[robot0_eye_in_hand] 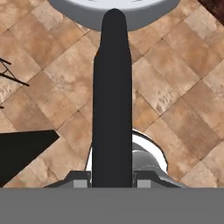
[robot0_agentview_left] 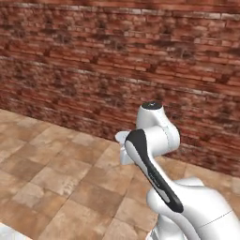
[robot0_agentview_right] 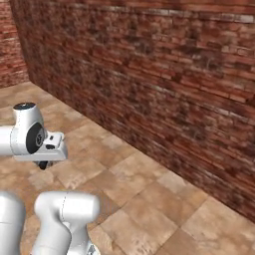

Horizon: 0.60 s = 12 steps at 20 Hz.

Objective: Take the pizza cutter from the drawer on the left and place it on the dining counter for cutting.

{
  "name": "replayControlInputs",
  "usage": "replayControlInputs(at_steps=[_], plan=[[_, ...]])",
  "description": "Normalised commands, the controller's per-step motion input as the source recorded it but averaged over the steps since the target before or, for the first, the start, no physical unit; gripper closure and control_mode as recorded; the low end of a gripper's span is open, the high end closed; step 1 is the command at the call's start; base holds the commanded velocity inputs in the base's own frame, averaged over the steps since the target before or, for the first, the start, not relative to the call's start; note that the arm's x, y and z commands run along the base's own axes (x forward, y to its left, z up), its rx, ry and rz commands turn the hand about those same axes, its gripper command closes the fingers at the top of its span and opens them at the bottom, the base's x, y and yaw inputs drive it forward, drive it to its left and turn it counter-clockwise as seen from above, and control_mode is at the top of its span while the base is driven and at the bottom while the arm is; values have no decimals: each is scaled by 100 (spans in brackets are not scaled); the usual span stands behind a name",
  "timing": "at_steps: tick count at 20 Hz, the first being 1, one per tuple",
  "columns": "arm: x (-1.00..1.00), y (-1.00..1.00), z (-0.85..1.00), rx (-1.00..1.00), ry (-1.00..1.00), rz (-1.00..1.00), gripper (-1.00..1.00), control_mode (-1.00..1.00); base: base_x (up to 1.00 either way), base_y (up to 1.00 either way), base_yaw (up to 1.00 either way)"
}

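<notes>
Black handle of the pizza cutter (robot0_eye_in_hand: 112, 105) rises between the fingers (robot0_eye_in_hand: 78, 179), which are clenched on it; its pale wheel is cut off at the hand view's top edge. Beneath lies tiled floor (robot0_eye_in_hand: 175, 74). From the base views the hand's grip is hard to make out.

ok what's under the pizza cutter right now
Brown floor tiles lie below the pizza cutter, which the gripper holds by its dark handle. The handle and wheel cover the floor directly beneath.
</notes>
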Motion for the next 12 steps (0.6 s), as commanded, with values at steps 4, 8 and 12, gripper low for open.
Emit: replayControlInputs(at_steps=[4, 8, 12], plan=[[0, 0, 0, 0, 0, 0, 100, 100, 50, 0, 70], [0, 0, 0, 0, 0, 0, 100, 100, 71, 0, 50], [0, 0, 0, 0, 0, 0, 100, 100, 84, 0, 28]])
